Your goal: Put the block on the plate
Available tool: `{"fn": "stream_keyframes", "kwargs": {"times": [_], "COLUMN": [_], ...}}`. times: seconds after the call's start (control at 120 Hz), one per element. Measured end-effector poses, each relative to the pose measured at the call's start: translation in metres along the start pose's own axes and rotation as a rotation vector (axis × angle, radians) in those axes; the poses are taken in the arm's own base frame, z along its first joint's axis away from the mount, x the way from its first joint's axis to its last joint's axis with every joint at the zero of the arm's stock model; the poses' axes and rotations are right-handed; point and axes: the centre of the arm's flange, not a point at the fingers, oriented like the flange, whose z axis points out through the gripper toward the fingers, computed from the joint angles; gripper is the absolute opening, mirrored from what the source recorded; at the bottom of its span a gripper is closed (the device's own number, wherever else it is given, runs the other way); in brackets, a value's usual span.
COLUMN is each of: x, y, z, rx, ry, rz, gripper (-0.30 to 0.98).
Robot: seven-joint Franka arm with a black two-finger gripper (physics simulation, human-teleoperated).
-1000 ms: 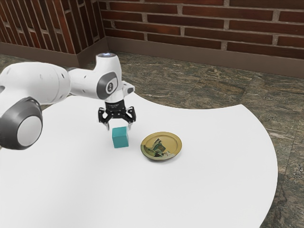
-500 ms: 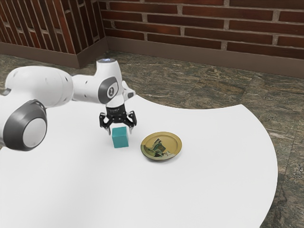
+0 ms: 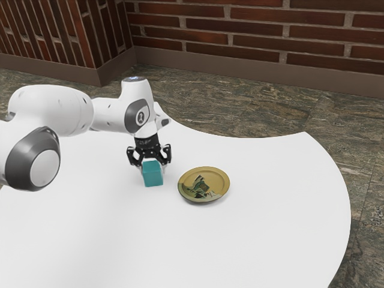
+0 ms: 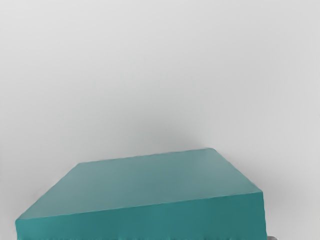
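Observation:
The gripper [image 3: 152, 168] points down over the teal block [image 3: 153, 176], its fingers close against two opposite sides and shut on it. The block rests upright on the white table. In the wrist view the block [image 4: 150, 185] lies large at the lower edge, its top face and one side showing, with a bit of grey fingertip [image 4: 271, 238] beside it. A round golden plate [image 3: 217, 180] with a dark green picture sits a short way toward the exterior view's right of the block, not touching it.
The white table [image 3: 270, 228] has a curved edge, with bare surface around the plate and block. The arm comes in from the exterior view's left. Stone floor [image 3: 252, 108] and a brick wall [image 3: 258, 29] stand beyond the table.
My hand has come down over the block, and the fingers have drawn in from either side onto it. The block and plate have stayed in place.

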Motion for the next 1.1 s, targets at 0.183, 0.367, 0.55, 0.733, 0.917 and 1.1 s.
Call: {"fn": "stream_keyframes", "kwargs": {"times": [0.183,0.367,0.55,0.733,0.917,1.1], "x": [0.0,-0.002,-0.038,-0.076,-0.069,-0.065], "y": [-0.001,-0.004,0.057,0.121,0.144,0.148], "z": [-0.003,-0.04,-0.1,-0.097,-0.06,-0.049], "rx": [0.002,-0.013,-0.069,-0.118,-0.122,-0.119], "ry": [0.004,0.04,0.097,0.066,0.046,0.049], "rz": [0.004,-0.001,0.073,0.119,0.088,0.06], "gripper": [0.41,0.37,0.33,0.32,0.35,0.5]}}
